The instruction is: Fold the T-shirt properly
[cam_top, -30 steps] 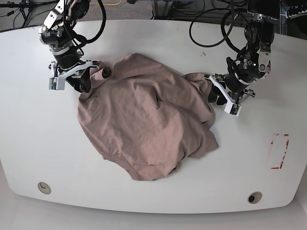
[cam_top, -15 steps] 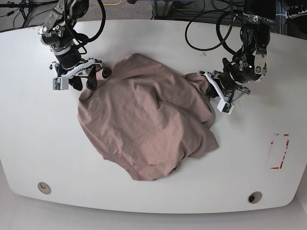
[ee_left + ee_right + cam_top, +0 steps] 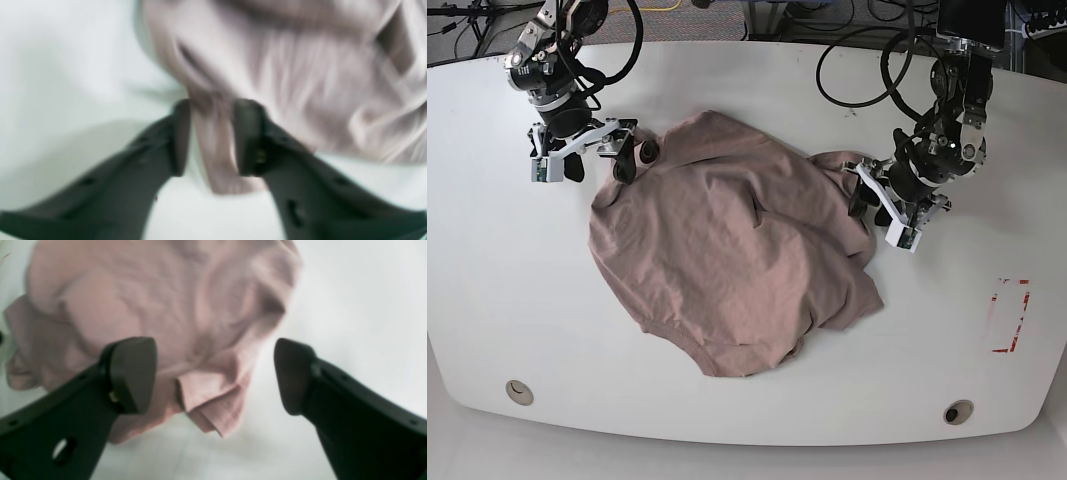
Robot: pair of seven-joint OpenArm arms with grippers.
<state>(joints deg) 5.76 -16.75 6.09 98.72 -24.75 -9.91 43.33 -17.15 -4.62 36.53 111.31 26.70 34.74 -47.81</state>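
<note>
Right gripper (image 3: 213,376) fingers (image 3: 133,373) spread wide, straddling one folded corner of the T-shirt (image 3: 727,260), nothing pinched. Left gripper (image 3: 210,136) fingers (image 3: 248,136) part-way apart with a strip of shirt fabric between them; view too blurred to say whether they clamp it. One T-shirt, crumpled mid-table (image 3: 987,400), between two arms. One red-marked rectangle (image 3: 1010,316) well off the shirt, on the left gripper's side.
</note>
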